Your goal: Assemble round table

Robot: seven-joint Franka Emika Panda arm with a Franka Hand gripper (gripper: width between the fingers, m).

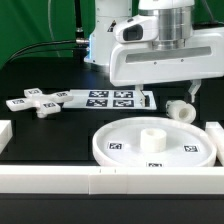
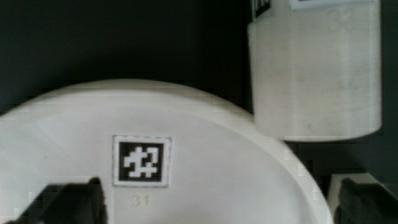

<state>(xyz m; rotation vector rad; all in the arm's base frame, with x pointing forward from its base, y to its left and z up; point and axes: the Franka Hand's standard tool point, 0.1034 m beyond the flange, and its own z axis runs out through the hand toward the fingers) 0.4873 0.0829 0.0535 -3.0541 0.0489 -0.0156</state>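
Your gripper [image 2: 217,202] hangs over the disc [image 1: 102,150]. In the wrist view its fingers [image 2: 68,203] show as dark tips spread wide apart, gripping nothing, with the disc's surface, one tag [image 2: 143,161], part of the leg and the black table below them. In the exterior view the gripper's white hand and both fingers show.

The disc lies flat on the black table [image 1: 50,135], just behind the front rail [image 1: 100,182], with a raised hub [image 1: 150,137] at its middle. The leg [image 1: 182,109] lies on its side just beyond the disc's rim, toward the exterior view's right. You cannot tell whether the two touch. The cross [image 1: 35,103] lies well apart toward the exterior view's left, beside the marker board [image 1: 112,98].
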